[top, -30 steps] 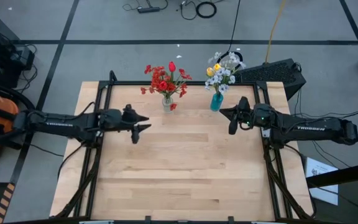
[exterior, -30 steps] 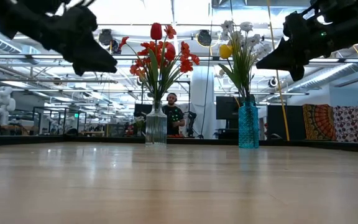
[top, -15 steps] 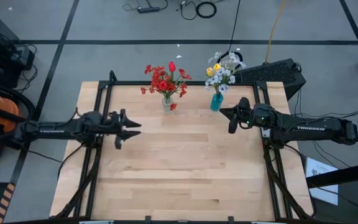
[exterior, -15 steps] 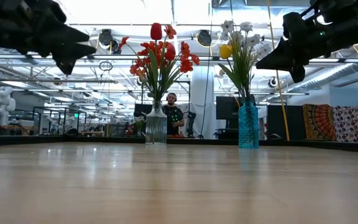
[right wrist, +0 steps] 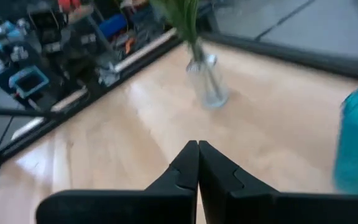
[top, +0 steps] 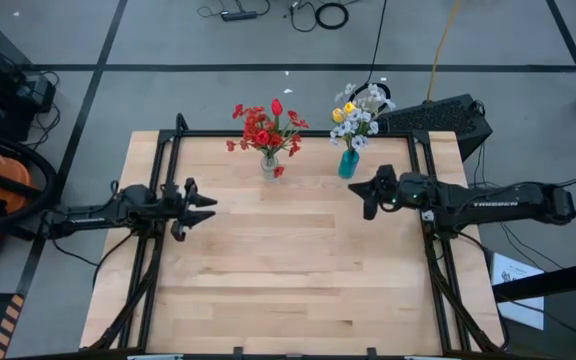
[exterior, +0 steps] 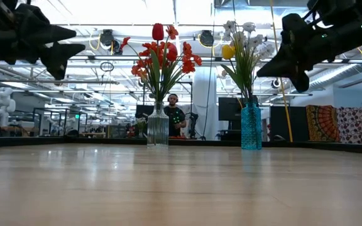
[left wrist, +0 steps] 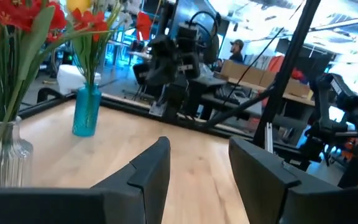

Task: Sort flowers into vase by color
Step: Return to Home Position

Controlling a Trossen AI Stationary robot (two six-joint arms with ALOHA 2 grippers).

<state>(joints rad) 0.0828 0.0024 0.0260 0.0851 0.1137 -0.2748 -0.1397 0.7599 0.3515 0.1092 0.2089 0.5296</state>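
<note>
Red flowers point(top: 265, 127) stand with their stems in a clear glass vase point(top: 269, 165) near the table's far edge; the vase point(exterior: 158, 127) also shows in the low view. Yellow and white flowers point(top: 357, 113) stand in a blue vase point(top: 348, 163) to its right, and that vase point(exterior: 251, 126) shows in the low view as well. My left gripper point(top: 208, 205) hovers open above the table's left side, holding nothing. My right gripper point(top: 365, 196) hovers shut just near of the blue vase, touching nothing.
A black frame point(top: 293, 134) runs along the table's far and side edges. The wooden tabletop point(top: 298, 270) spreads out toward the near edge. A person point(exterior: 174, 115) stands in the room beyond the table.
My left gripper has drawn back toward the table's left edge, staying open. My right gripper has shifted slightly toward the near edge and turned a little. The flowers and vases have stayed still.
</note>
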